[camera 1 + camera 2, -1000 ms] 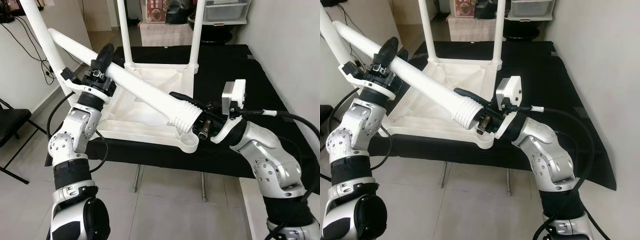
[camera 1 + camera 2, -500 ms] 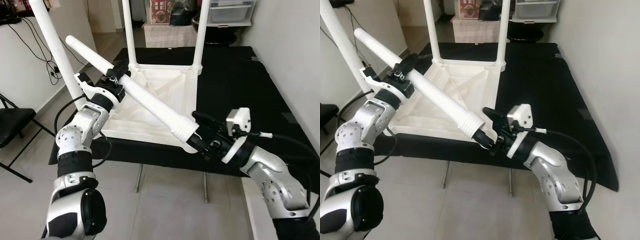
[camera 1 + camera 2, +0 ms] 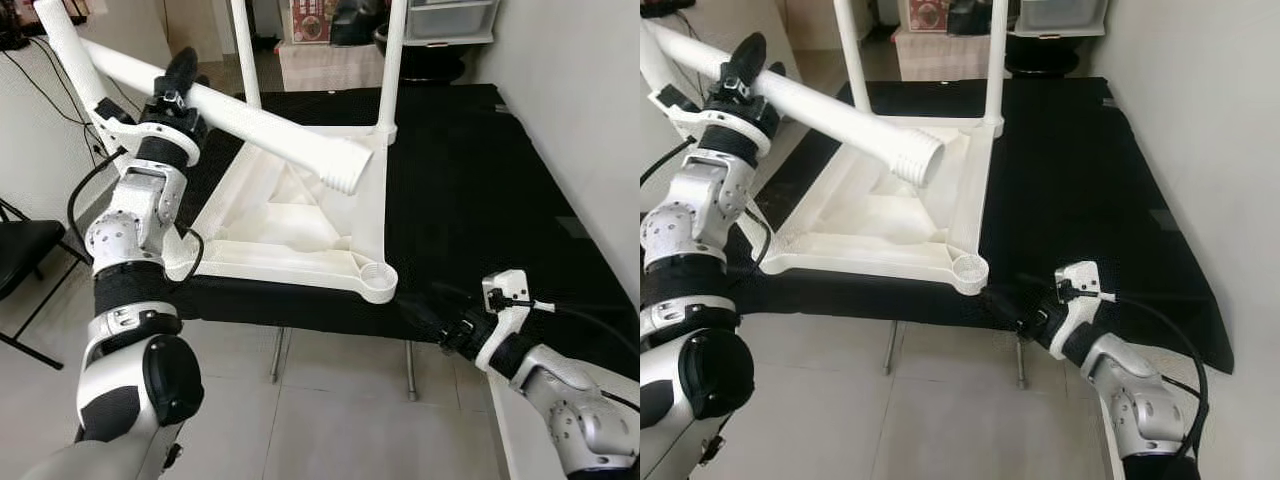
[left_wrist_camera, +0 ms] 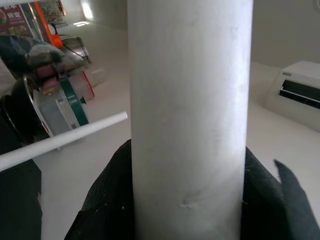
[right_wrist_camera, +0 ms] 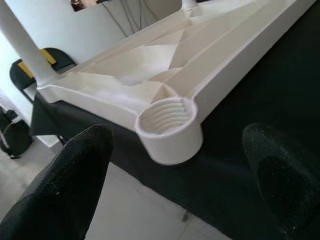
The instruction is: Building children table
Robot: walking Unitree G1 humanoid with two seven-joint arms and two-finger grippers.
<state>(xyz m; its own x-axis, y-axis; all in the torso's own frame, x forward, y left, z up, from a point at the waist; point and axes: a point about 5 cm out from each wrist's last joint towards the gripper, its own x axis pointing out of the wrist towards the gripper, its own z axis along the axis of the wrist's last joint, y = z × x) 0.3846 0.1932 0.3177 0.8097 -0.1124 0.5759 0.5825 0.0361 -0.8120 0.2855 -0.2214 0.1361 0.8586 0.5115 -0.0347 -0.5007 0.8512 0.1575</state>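
The white children's table (image 3: 300, 215) lies upside down on a black-covered table, with three legs standing in their corners. Its near right corner socket (image 3: 377, 277) is empty and threaded inside. My left gripper (image 3: 178, 85) is shut on a loose white leg (image 3: 270, 125), held slanted above the tabletop. The leg's ribbed end (image 3: 345, 170) hangs over the middle, away from the socket. In the left wrist view both black fingers (image 4: 107, 200) hug the leg (image 4: 187, 115). My right gripper (image 3: 430, 312) is open, low at the table's front edge, just short of the socket (image 5: 167, 120).
The black cloth (image 3: 470, 160) reaches to the right wall. A black chair (image 3: 20, 250) stands at the left, with cables on the wall behind it. Boxes and shelves (image 3: 440, 20) stand beyond the table. Tiled floor (image 3: 330, 420) lies below the front edge.
My right gripper has let go of the leg's ribbed end and dropped back to the front edge. The left gripper has raised the leg, swinging its end away from the corner socket.
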